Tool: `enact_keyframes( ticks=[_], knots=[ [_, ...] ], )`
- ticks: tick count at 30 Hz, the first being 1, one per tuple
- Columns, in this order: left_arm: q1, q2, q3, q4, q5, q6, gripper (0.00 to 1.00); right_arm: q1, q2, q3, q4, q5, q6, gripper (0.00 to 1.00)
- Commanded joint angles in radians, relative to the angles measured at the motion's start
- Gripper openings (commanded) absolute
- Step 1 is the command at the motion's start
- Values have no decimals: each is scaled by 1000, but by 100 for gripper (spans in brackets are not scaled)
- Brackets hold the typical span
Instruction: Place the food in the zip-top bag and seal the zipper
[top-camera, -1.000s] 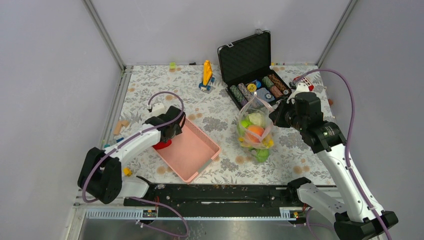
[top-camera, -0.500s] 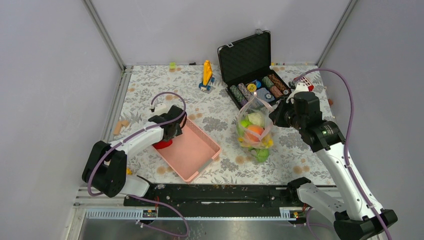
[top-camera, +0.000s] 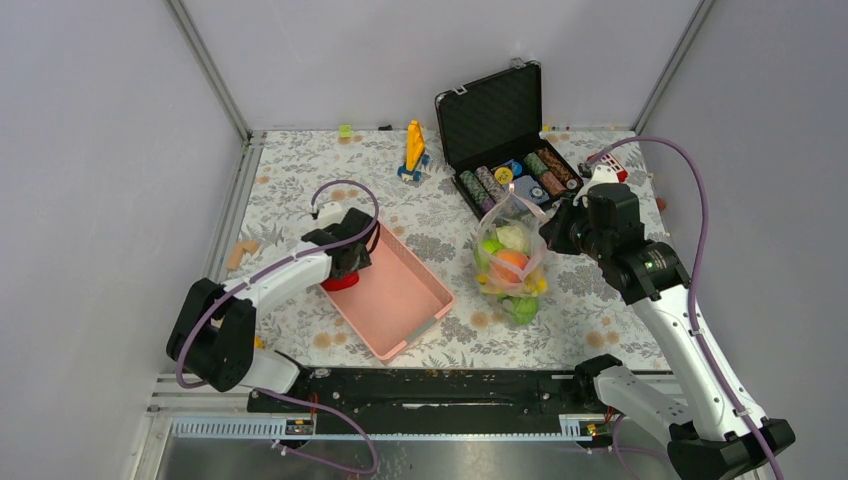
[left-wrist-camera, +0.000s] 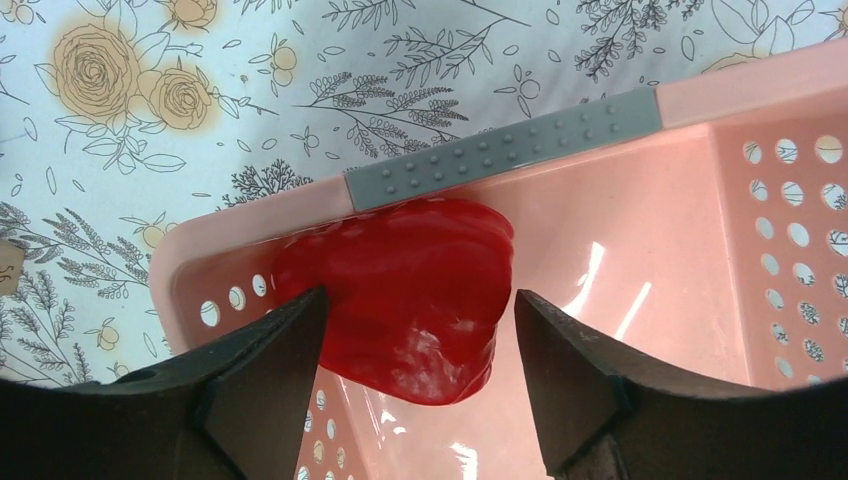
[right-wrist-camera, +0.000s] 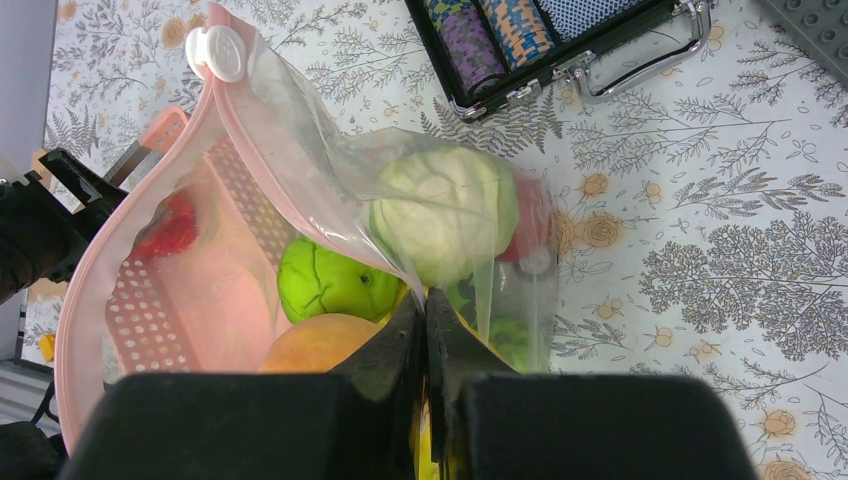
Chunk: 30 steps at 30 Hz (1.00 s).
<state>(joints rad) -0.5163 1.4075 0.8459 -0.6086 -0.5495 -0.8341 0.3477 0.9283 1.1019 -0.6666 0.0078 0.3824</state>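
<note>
From above, the zip-top bag (top-camera: 510, 258) stands right of centre on the counter (top-camera: 420, 215), while the red pepper (top-camera: 343, 282) lies in the pink basket (top-camera: 400, 300) toward the left edge, nearest the left arm (top-camera: 280, 280). Left wrist: the left jaws stand apart, straddling the pepper dead ahead. Right wrist: the right jaws are pinched together on the bag's wall, its zipper (right-wrist-camera: 262, 150) gaping.

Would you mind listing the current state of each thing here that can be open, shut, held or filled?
zip-top bag: partly filled, held up by one edge.
zipper: unsealed, mouth gaping.
right gripper: shut on the bag's edge.
left gripper: open, a finger on each side of the red pepper.
red pepper: lying in the pink basket, not gripped.
chip case: lid open.
</note>
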Motion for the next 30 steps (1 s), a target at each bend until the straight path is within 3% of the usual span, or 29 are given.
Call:
enact_keyframes(
  ticks=[1, 6, 15, 17, 30],
  knots=[
    [-15, 64, 22, -34, 71, -35, 68, 1, -6, 10, 4, 23, 2, 4],
    [-29, 94, 43, -84, 34, -40, 57, 1, -2, 12, 4, 26, 1, 4],
    [-53, 78, 101, -149, 15, -44, 7, 0, -6, 13, 6, 29, 2, 4],
    [-65, 50, 125, -174, 14, -36, 0, 1, -8, 13, 6, 30, 2, 4],
    [-86, -175, 121, -181, 65, 20, 0, 1, -9, 13, 4, 30, 3, 4]
  ],
)
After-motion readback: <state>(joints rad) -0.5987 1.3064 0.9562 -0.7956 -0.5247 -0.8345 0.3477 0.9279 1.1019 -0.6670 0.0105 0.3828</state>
